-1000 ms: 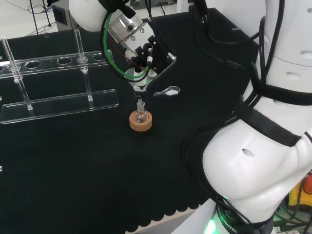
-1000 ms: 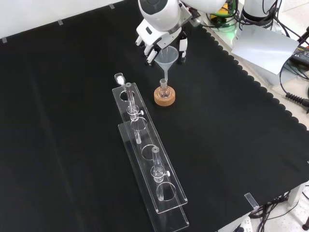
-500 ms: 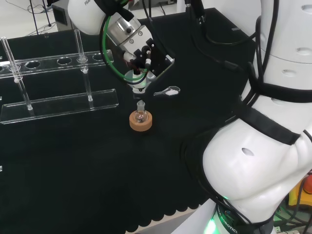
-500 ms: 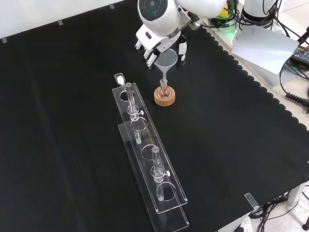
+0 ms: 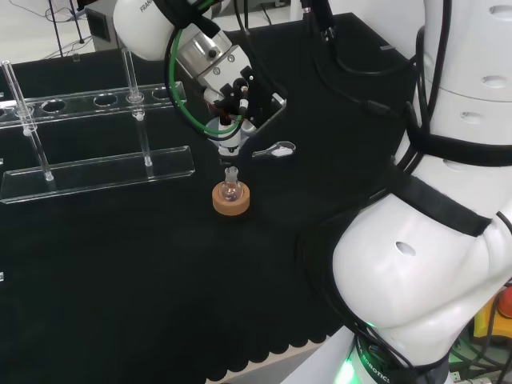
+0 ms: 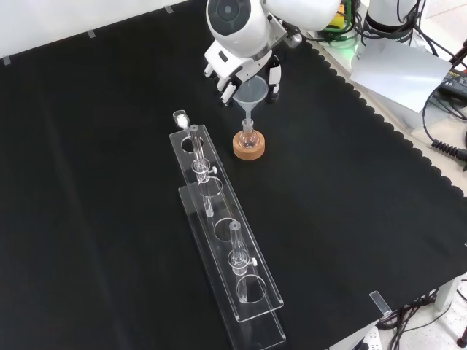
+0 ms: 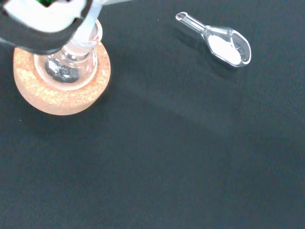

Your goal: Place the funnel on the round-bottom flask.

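Front view: hand [image 6: 241, 65] curled around clear funnel [image 6: 250, 95], stem just above round-bottom flask [image 6: 249, 136] on cork ring [image 6: 249, 148]. Probably light, slippery, fragile; best gripped at cone rim.

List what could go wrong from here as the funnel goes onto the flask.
1. The funnel, held in the hand, hangs with its thin stem just over the narrow neck of the round-bottom flask; a small offset might land the stem on the rim.
2. The flask only rests in its cork ring, so a sideways nudge could tip it.
3. The scoop of white powder lies close by and could be knocked.
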